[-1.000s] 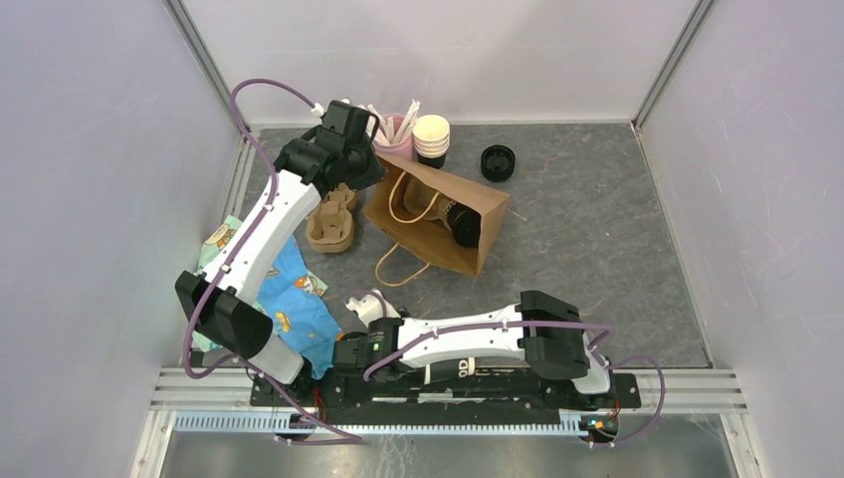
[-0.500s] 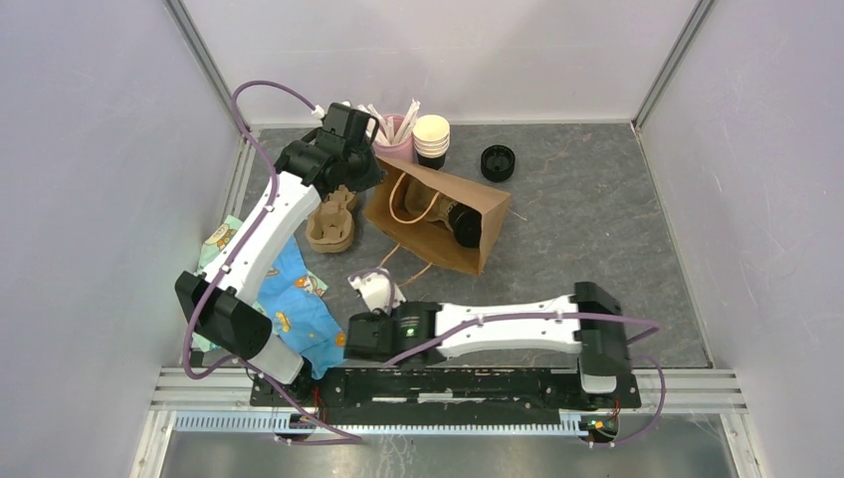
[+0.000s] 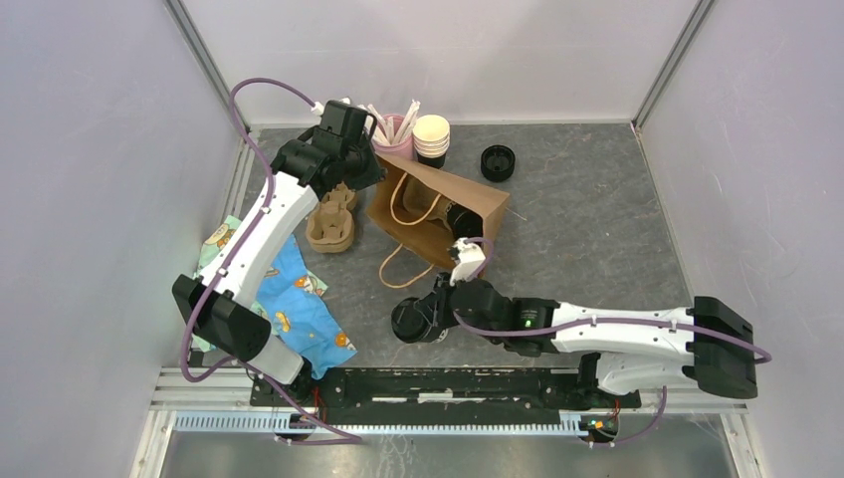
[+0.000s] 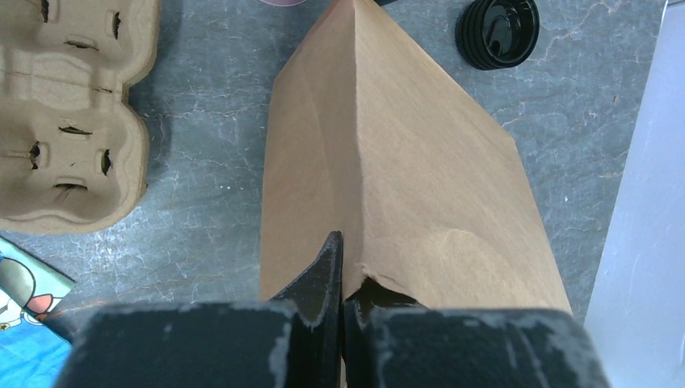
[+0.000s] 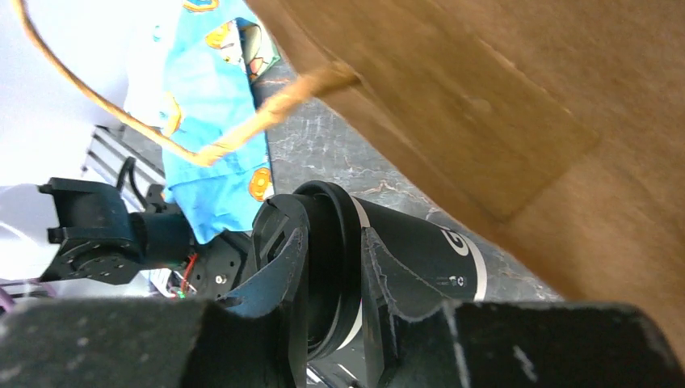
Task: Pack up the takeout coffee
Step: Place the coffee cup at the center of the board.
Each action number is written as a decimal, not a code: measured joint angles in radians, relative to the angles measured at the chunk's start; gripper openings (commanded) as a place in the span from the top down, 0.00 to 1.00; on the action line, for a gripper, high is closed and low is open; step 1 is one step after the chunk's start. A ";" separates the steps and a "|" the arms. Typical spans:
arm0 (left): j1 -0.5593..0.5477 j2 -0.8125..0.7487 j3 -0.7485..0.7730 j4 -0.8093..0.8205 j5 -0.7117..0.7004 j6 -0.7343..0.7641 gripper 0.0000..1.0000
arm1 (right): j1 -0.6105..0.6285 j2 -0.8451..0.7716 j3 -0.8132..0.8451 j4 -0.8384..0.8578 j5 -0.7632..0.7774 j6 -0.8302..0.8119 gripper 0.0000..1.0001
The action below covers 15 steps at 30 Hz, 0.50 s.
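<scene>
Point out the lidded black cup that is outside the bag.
The takeout coffee in the right gripper; the other cup lies inside the brown bag.

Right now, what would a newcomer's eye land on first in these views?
The brown bag lies open mid-table. The shut left gripper pinches one corner of it, and a black cup sits inside its mouth. In front of the bag, near its handles, the right gripper clamps the takeout coffee at its lid.
</scene>
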 measured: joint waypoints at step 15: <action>0.003 0.000 0.015 0.001 0.024 0.000 0.98 | -0.023 -0.093 -0.333 0.459 -0.084 0.158 0.80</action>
